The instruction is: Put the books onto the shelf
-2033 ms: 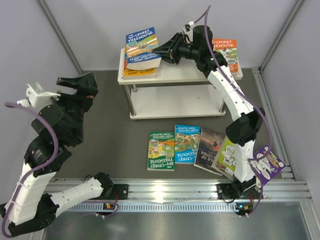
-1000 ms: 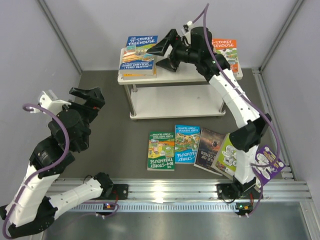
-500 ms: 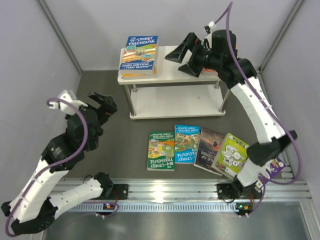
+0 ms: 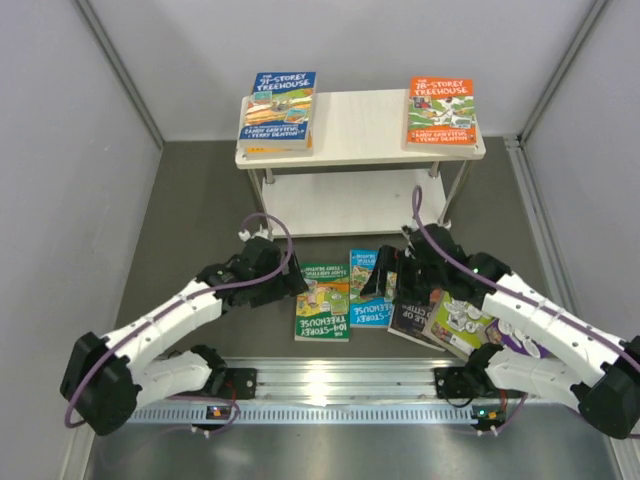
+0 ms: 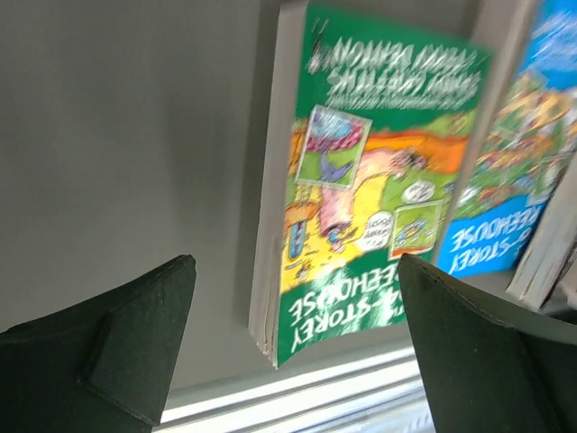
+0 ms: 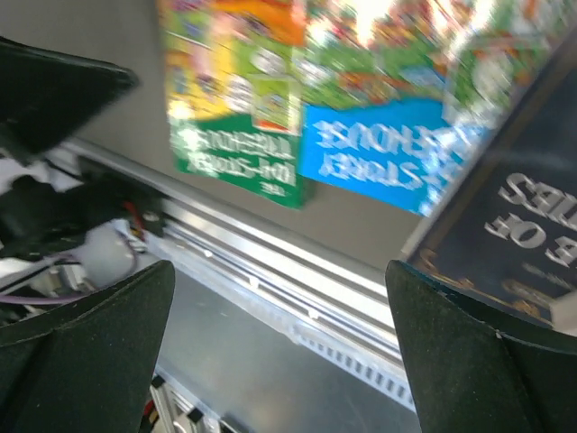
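top external: both arms (image 4: 170,320) have dropped to the books (image 4: 322,302), fingers (image 4: 383,272) spread, empty.

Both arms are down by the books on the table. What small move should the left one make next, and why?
Probably lower the left gripper so its open jaws straddle the left edge of the green book. That book lies flat and unheld, and the wrist view shows that edge between the wide jaws.

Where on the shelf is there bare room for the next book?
Top board: the middle is bare between the blue-topped stack and the orange book. Lower board looks bare where visible. Crowded: the table row around the green book.
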{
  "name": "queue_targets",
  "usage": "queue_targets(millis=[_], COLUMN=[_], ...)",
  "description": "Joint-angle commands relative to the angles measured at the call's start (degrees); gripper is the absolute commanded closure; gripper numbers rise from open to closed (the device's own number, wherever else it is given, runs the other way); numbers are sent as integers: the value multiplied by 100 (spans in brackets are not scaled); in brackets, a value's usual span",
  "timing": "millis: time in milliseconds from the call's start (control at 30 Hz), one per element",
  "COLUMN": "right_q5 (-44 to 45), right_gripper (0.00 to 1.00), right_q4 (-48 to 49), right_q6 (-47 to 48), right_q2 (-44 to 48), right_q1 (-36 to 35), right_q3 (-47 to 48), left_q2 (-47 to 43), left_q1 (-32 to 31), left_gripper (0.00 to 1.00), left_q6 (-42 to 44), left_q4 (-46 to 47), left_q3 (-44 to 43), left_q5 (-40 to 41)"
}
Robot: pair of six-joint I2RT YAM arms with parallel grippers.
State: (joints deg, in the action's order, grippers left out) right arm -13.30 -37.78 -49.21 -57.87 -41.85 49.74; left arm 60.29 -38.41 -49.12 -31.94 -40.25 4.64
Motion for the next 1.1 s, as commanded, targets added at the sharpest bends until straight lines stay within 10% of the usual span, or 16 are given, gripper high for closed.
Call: queue_targets(millis=[0,300,633,1067], right_q5=[178,56,-24,-111], right_gripper=[0,0,0,0], right_q4=[279,798,1036,939], right_q6=[-203,-97,-36,-264], right_q2=[337,-154,-287,294], right_q1=[-61,-61,-61,-61], right_q3=[-253,-658,-1176,-1361], left_q2=[281,1801,2127,178], left_q1=[325,265,229,536], left_gripper=[1,2,100,100], left_q6=[-27,-79,-150,-888], left_q4=[1233,2183,2623,2465], left_q3=[481,702,641,570], left_q5=[-1729,-2978,-2855,-3197])
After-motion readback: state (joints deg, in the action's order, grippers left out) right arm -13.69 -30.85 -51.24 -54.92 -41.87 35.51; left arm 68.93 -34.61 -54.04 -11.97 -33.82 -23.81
